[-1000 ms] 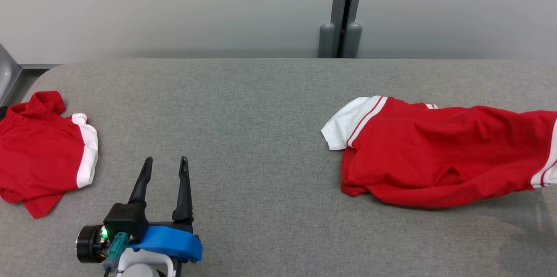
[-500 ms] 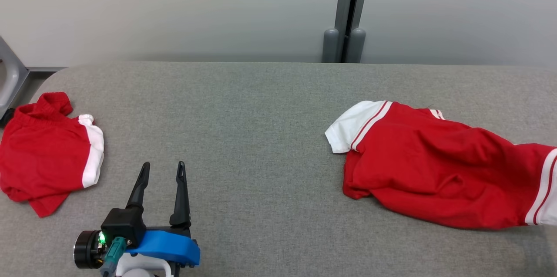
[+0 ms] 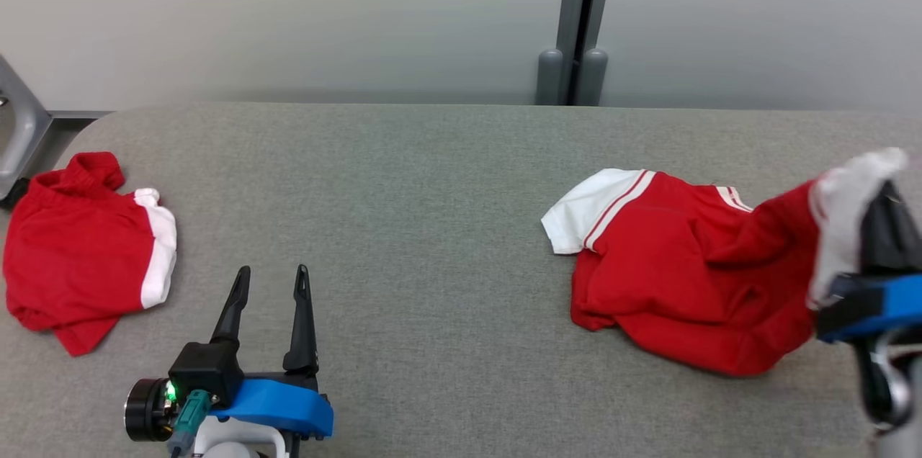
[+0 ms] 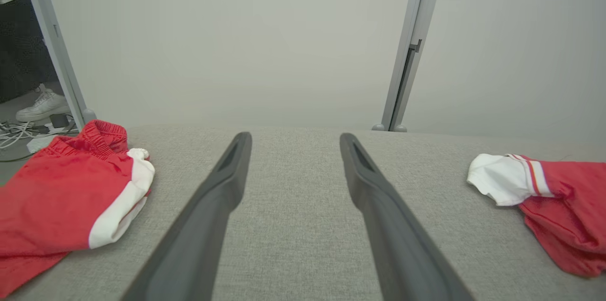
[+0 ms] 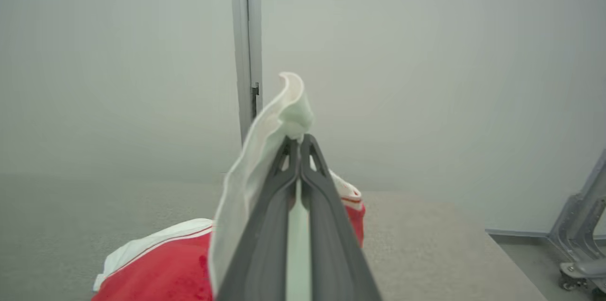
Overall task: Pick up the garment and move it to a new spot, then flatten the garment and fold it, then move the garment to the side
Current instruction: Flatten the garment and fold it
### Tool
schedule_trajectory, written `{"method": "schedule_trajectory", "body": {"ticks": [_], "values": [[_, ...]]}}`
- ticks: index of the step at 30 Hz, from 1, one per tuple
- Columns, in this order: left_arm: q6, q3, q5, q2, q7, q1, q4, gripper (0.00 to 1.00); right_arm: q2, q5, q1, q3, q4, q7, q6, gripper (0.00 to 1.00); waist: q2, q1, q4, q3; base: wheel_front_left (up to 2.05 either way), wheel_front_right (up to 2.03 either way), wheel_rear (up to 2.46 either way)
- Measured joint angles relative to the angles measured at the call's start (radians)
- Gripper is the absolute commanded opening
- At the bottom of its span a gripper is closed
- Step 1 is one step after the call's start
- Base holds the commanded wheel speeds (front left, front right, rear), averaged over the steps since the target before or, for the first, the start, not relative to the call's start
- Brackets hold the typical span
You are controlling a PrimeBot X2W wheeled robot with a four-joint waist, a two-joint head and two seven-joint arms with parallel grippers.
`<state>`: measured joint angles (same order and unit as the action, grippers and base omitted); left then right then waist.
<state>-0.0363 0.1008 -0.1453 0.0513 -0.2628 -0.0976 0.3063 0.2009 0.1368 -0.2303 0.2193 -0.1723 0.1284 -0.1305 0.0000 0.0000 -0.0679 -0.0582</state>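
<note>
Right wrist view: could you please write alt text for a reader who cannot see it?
The right gripper is shut on the white edge of a red and white garment, holding that edge up above the grey table. The rest of the garment lies below, before a pale wall with a grey post.

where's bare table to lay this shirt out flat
The widest bare stretch of table is the middle, between the red shorts on the left and the red shirt on the right, beyond the open left gripper. The right end is crowded: the right gripper is shut on the shirt's white edge there.
</note>
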Motion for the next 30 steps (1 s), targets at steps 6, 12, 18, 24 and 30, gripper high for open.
{"method": "schedule_trajectory", "body": {"ticks": [6,12,18,24,30], "values": [[0.001,0.008,-0.005,0.0,0.0,-0.009,0.001,1.0,-0.049,0.018,-0.124,-0.261,-0.054,0.018,0.0,0.0,0.0,0.0,-0.045,0.0,0.0,0.0,0.0],[0.01,0.029,-0.023,0.0,0.0,-0.023,-0.001,1.0,-0.108,0.037,-0.222,-0.502,-0.172,0.055,0.0,0.0,0.0,0.0,-0.11,-0.009,0.0,0.0,0.0],[0.02,0.049,-0.04,0.0,0.0,-0.036,-0.002,1.0,-0.145,0.078,-0.302,-0.726,-0.345,0.099,0.0,0.0,0.0,0.0,-0.175,-0.037,0.0,0.0,0.0],[0.027,0.061,-0.049,0.0,0.0,-0.038,-0.001,1.0,-0.152,0.191,-0.311,-0.984,-0.39,0.123,0.0,0.0,0.0,0.0,-0.204,-0.054,0.0,0.0,0.0],[0.031,0.06,-0.05,0.0,0.0,-0.038,-0.001,1.0,-0.152,0.265,-0.297,-1.182,-0.416,0.13,0.0,0.0,0.0,0.0,-0.199,-0.058,0.0,0.0,0.0]]}}
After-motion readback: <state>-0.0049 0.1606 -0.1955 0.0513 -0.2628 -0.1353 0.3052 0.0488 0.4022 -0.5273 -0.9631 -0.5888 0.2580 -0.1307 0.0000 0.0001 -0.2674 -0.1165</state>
